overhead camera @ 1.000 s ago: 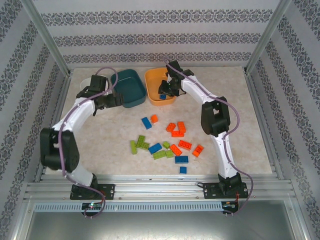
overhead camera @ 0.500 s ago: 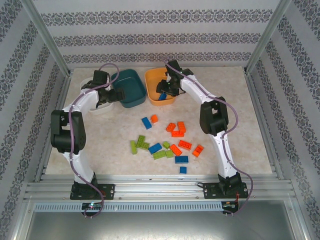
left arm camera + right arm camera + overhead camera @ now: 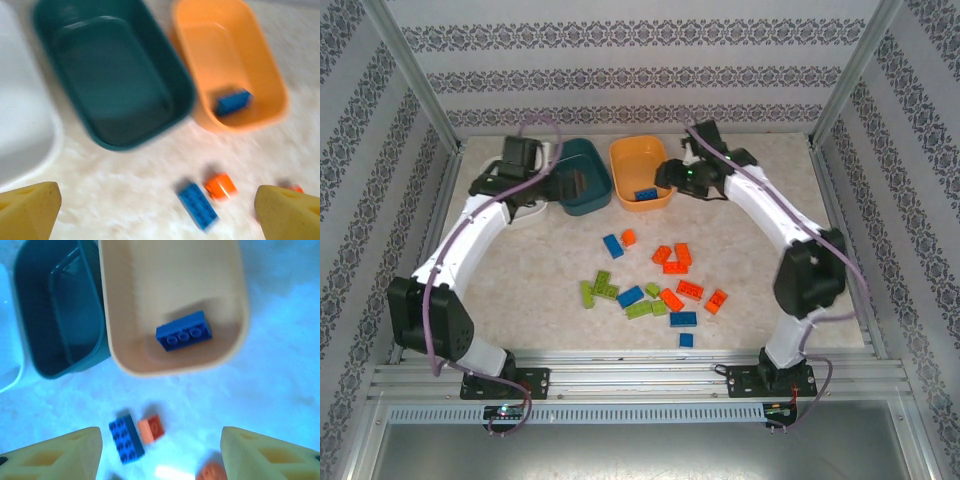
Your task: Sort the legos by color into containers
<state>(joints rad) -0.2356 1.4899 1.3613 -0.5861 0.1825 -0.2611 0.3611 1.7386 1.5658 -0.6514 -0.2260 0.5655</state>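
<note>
1. Now the left end effector point(image 3: 156, 200) hangs above the table point(image 3: 520, 270), its two yellow fingers point(image 3: 30, 210) spread wide with nothing between them.
2. Seen from the top camera, it sits over the near end of the teal tub point(image 3: 590, 165).
3. The right end effector point(image 3: 161, 437) is also wide open and empty. In the top view it hangs just beside the right rim of the orange tub point(image 3: 632, 160).
4. The three tubs stand in a row at the far side of the table: the white tub point(image 3: 20, 115) on the left, teal in the middle, orange on the right. Teal and orange stand just beside each other.
5. One blue brick point(image 3: 183, 331) lies in the orange tub at its near end, with three studs showing.
6. The teal tub's floor is bare, and so is the part of the white tub in the left wrist view.
7. The other legos point(image 3: 670, 298) lie loose on the table between the two arms, apart from the tubs.
8. Nearest the tubs, a loose blue brick point(image 3: 612, 245) and a small orange brick point(image 3: 629, 237) lie side by side, about touching.
9. Nearer the arm bases the pile mixes colours. Orange bricks point(image 3: 672, 257) gather toward the right and green bricks point(image 3: 600, 287) toward the left, with blue ones among them.
10. A single small blue piece point(image 3: 686, 340) lies closest to the near edge.
</note>
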